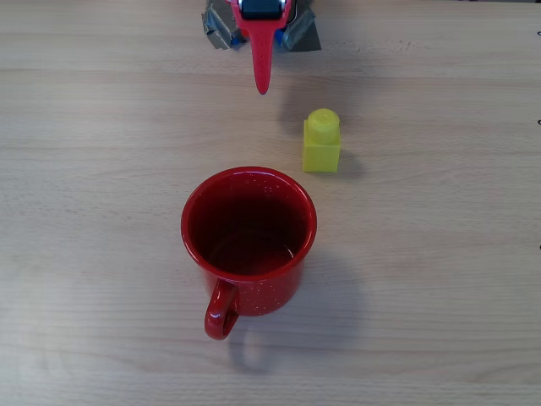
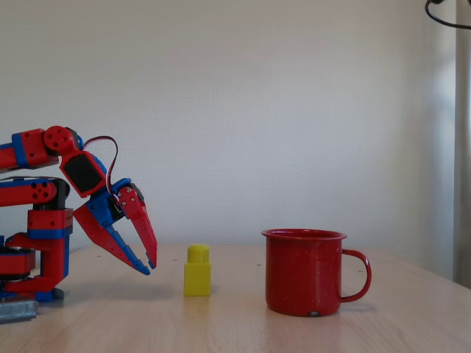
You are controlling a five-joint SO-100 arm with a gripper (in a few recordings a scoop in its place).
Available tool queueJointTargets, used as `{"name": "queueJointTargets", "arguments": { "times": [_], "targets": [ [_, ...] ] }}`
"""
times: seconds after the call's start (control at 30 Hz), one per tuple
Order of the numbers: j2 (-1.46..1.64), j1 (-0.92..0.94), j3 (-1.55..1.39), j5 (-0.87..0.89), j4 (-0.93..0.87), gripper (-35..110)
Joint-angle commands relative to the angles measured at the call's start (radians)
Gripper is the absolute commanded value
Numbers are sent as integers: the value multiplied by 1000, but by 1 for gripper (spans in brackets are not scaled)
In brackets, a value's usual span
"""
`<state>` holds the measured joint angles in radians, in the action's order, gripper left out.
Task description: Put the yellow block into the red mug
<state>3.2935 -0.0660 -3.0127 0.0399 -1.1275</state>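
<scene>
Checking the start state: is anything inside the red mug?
In the overhead view the red mug holds only its bare dark floor. The yellow block stands outside on the table.

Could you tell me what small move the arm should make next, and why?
Probably ease the claw forward toward the yellow block, parting the closed fingers. In the fixed view the claw hangs just above the table, short of the block and holding nothing. The block stands upright and untouched between the claw and the red mug. In the overhead view it sits slightly right of the claw's line, so a small sideways correction seems needed too.
</scene>
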Motion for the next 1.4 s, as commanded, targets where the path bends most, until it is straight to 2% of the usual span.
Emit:
{"name": "queueJointTargets", "arguments": {
  "times": [0.0, 0.4, 0.6, 0.9, 1.2, 1.37],
  "targets": [
    [12, -9, 17, 2, -12, 0],
    [6, -15, 18, -5, -8, 0],
    [-60, -14, 40, -58, 55, 0],
    [-242, -32, 230, -91, 98, 0],
    [-535, -84, 581, -80, -15, 0],
    [-629, -156, 706, -11, -91, 0]
  ]
}}
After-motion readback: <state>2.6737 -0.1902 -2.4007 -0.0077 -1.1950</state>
